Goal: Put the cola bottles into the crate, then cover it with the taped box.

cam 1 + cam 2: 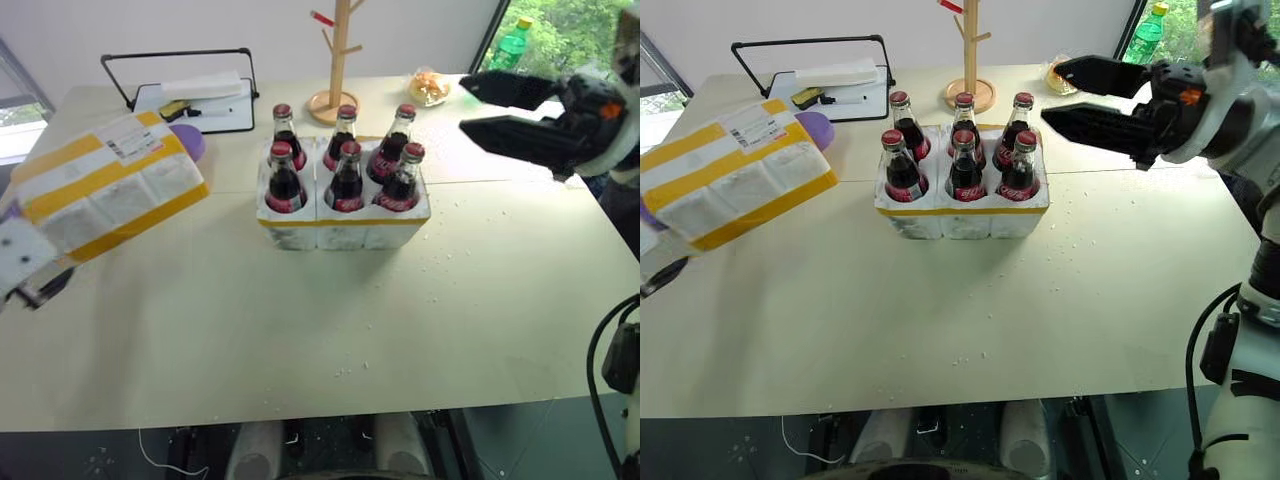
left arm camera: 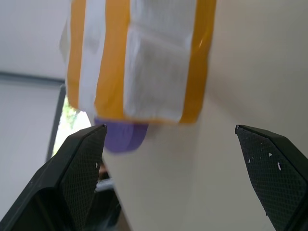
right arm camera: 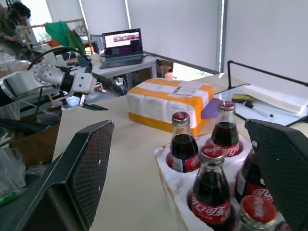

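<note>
Several cola bottles (image 1: pixel 347 175) with red caps stand upright in the wells of the crate (image 1: pixel 343 228), a low white block with a yellow band, at the table's middle. To its left the taped box (image 1: pixel 105 185) lies on the table, its shipping label facing up. My right gripper (image 1: pixel 1050 92) hovers open above and to the right of the crate, pointing left, with nothing in it. The left gripper (image 3: pixel 113 96) is open and empty off the box's near left end, apart from it. In the left wrist view its fingers (image 2: pixel 82 163) frame the box (image 2: pixel 139 57).
A purple object (image 1: pixel 190 140) lies against the box's far end. Behind it is a white tray with a black handle (image 1: pixel 195 100). A wooden peg stand (image 1: pixel 340 60), a snack bag (image 1: pixel 430 88) and a green bottle (image 1: pixel 512 45) line the back. Styrofoam crumbs dot the table.
</note>
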Robot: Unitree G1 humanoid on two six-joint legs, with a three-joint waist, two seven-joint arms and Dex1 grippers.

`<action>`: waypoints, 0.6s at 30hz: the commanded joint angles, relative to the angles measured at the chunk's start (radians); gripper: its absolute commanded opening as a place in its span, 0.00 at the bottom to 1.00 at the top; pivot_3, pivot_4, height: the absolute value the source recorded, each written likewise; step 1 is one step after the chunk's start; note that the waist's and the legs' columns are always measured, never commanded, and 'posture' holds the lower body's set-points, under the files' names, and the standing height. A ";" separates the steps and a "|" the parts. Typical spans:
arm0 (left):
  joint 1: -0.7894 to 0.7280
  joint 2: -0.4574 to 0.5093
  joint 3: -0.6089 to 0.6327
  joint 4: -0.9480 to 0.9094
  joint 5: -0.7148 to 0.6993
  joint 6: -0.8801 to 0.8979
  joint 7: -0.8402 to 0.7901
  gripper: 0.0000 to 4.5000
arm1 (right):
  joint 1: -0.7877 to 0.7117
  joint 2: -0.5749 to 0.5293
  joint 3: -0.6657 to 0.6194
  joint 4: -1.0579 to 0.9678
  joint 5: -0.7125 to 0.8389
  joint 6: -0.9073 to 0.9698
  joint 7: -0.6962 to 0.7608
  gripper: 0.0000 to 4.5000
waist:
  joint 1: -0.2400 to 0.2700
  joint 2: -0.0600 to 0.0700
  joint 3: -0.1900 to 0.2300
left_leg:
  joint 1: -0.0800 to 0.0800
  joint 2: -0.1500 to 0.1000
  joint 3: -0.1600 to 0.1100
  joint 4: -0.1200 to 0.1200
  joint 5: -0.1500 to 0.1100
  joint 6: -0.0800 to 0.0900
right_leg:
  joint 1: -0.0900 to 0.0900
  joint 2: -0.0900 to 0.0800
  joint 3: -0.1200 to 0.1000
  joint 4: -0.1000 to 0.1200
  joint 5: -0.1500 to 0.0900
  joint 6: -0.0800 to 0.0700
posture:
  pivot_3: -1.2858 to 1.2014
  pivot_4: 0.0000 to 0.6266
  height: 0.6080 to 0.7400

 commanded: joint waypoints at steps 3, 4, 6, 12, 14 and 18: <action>-0.162 0.020 -0.174 0.296 0.137 -0.159 0.187 1.00 | 0.014 0.007 0.011 -0.069 0.010 -0.024 0.013 0.99 | 0.014 0.000 -0.001 | -0.002 0.000 0.001 0.000 -0.002 0.004 | -0.004 -0.001 0.000 0.001 0.001 -0.001 | 0.52 0.24 1.00; -0.197 0.030 -0.205 0.343 0.150 -0.191 0.203 1.00 | 0.015 0.007 0.011 -0.075 0.013 -0.022 0.009 0.99 | 0.016 0.000 -0.001 | -0.002 0.000 0.001 0.000 -0.002 0.003 | -0.004 -0.001 0.000 0.002 0.003 0.001 | 0.52 0.24 1.00; -0.287 0.053 -0.285 0.469 0.189 -0.260 0.250 1.00 | 0.015 0.008 0.003 -0.089 0.027 -0.010 -0.002 0.99 | 0.018 -0.001 -0.001 | -0.003 0.000 0.003 0.000 0.001 -0.001 | -0.005 -0.001 0.000 0.002 0.003 0.001 | 0.52 0.24 1.00; -0.574 0.089 -0.497 0.864 0.278 -0.455 0.373 1.00 | 0.043 -0.013 -0.043 -0.148 0.066 0.020 -0.059 0.99 | 0.016 -0.002 -0.002 | -0.005 0.000 0.007 0.000 0.001 0.000 | -0.006 -0.001 0.000 0.003 0.004 0.001 | 0.52 0.24 1.00; -0.677 0.087 -0.560 0.992 0.310 -0.515 0.425 1.00 | 0.058 -0.022 -0.063 -0.168 0.081 0.032 -0.083 0.99 | 0.017 -0.003 -0.002 | -0.005 0.001 0.007 -0.001 0.001 0.001 | -0.006 -0.001 0.000 0.004 0.004 0.001 | 0.52 0.24 1.00; -0.856 0.063 -0.669 1.231 0.359 -0.609 0.524 1.00 | 0.092 -0.042 -0.103 -0.205 0.103 0.042 -0.124 0.99 | 0.016 -0.004 -0.003 | -0.005 0.000 0.008 0.000 0.002 0.003 | -0.005 -0.001 -0.001 0.004 0.004 0.001 | 0.52 0.24 1.00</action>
